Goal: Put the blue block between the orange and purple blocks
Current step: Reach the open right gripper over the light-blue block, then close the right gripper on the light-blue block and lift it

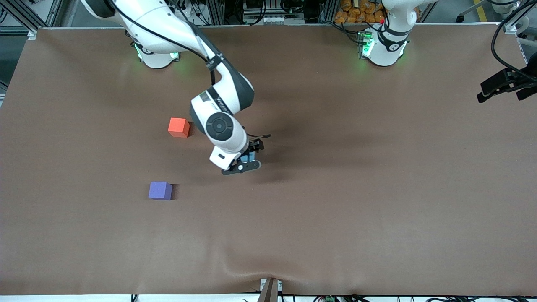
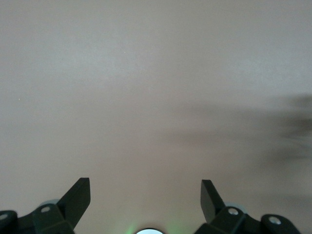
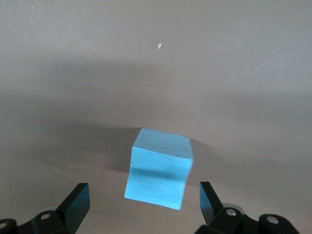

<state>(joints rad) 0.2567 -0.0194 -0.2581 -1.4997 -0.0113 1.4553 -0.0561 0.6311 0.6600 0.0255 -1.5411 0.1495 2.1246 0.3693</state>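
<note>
Fingers of the right gripper [image 3: 142, 202] are standing wide above the small sky-blue matte cube [image 3: 159, 168]; left gripper [image 2: 145, 195] is waiting, wide too.

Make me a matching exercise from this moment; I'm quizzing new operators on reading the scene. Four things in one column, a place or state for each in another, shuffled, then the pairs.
Things:
1. blue block
2. orange block
3. purple block
4. left gripper

Places or states:
A. open, waiting at the left arm's end of the table
B. on the table, nearest the front camera of the three blocks
C. on the table, below the open fingers of the right gripper
D. on the table, beside the right arm's wrist

Pairs: 1-C, 2-D, 3-B, 4-A
</note>
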